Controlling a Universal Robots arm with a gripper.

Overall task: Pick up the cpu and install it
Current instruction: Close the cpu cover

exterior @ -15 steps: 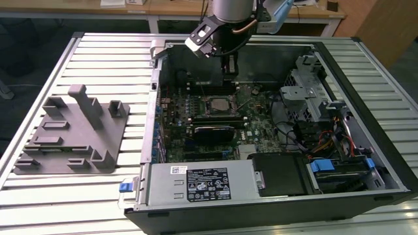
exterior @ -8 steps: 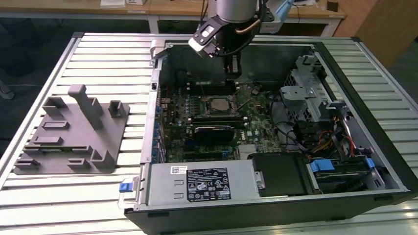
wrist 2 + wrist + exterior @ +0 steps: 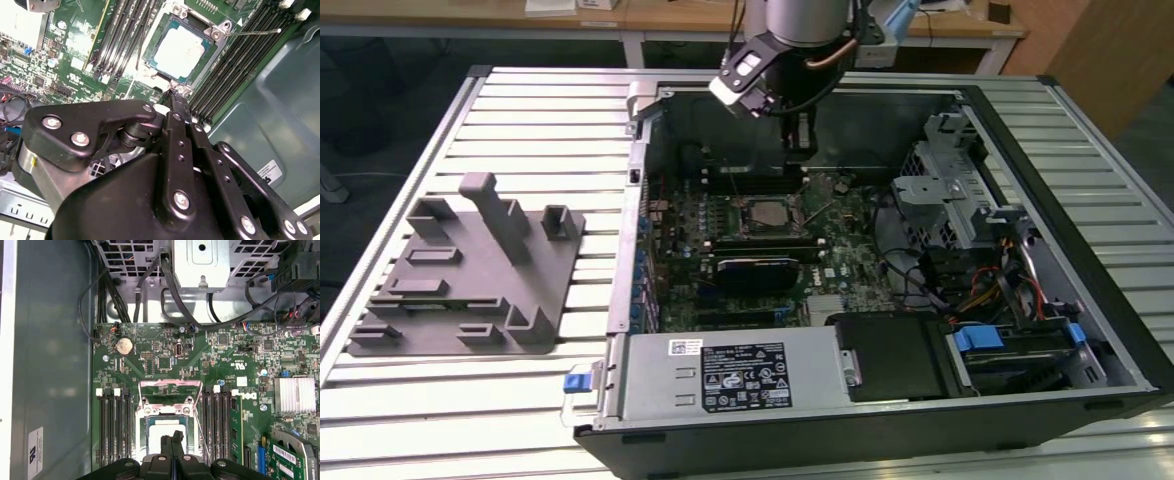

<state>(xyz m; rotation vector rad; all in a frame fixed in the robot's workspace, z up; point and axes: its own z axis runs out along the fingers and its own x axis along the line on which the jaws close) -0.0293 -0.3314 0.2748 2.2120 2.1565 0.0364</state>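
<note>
Directly beneath the pincer [image 3: 172,95] tips, the cpu [image 3: 182,50] lies flat in the socket of the green motherboard [image 3: 150,350], silvery top plate facing up. In both wrist views the two fingers are pressed together with no gap, and nothing is gripped between them. The tips hover at the near edge of the chip; whether they touch it cannot be told. In the first wrist view the pincer [image 3: 175,439] partly covers the cpu [image 3: 156,432]. Just beyond it, the hinged load plate [image 3: 167,389] stands flipped open. A thin retention lever [image 3: 252,32] juts out to one side of the tips, unlatched. Memory slots [image 3: 114,425] flank the socket on both sides of the pincer. In the exterior view the pincer [image 3: 798,140] hangs inside the open computer case [image 3: 1067,300], above the cpu [image 3: 765,213]. The grey fixture block [image 3: 467,270] sits well apart on the slatted surface [image 3: 520,110]. Judgement: the placing step looks done and the chip appears seated, but clamping is not yet done. Any further move calls for keeping the tips off the chip and clear of the lever.
</note>
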